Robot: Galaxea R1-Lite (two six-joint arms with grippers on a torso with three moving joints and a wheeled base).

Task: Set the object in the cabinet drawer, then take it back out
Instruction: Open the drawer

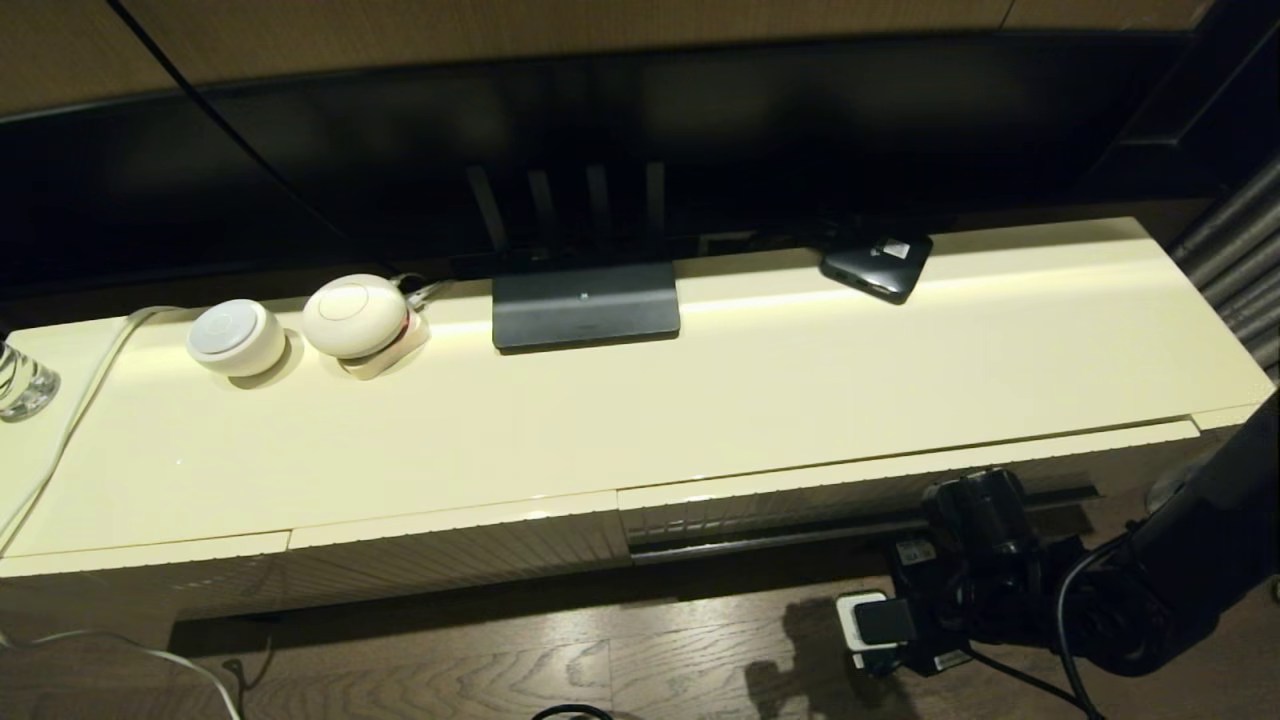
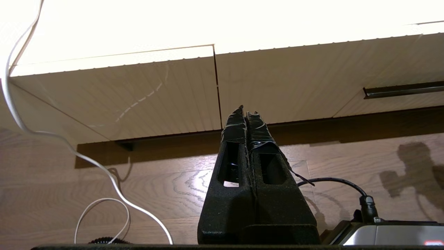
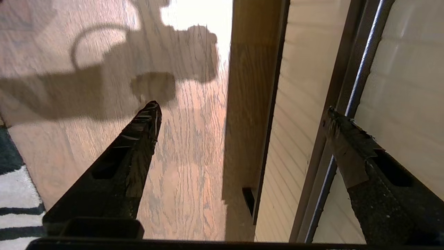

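Observation:
The black umbrella is out of view in every frame. The cabinet drawer (image 1: pixel 800 505) is the ribbed cream front on the right half of the cabinet, with a long dark bar handle (image 1: pixel 780 540) low on it. It stands at most slightly proud of the neighbouring panel. My right gripper (image 1: pixel 975 490) is at the handle's right part, low in front of the drawer. In the right wrist view this gripper (image 3: pixel 241 107) is open and empty, and one finger (image 3: pixel 350 139) lies across the handle (image 3: pixel 360 69). My left gripper (image 2: pixel 245 111) is shut and empty, parked low and facing the ribbed panel (image 2: pixel 138 100).
On the cabinet top (image 1: pixel 700 400) are a small flat black box with a white label (image 1: pixel 877 262), a dark router, two white round devices (image 1: pixel 235 337) and a glass (image 1: pixel 20 380).

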